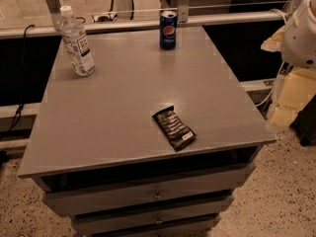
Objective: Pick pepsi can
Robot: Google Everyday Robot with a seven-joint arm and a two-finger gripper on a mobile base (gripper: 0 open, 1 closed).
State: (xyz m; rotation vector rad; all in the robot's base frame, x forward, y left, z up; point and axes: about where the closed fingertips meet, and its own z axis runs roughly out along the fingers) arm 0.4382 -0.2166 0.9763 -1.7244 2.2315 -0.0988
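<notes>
The pepsi can is dark blue with a silver top rim and a round red-white-blue logo. It stands upright near the far edge of the grey table, right of centre. My arm's white joint and pale gripper are off the table's right side, well apart from the can and lower right of it. Nothing is held.
A clear plastic bottle with a white label stands at the far left of the table. A flat dark snack wrapper lies near the front right. The table has drawers below. A rail runs behind it.
</notes>
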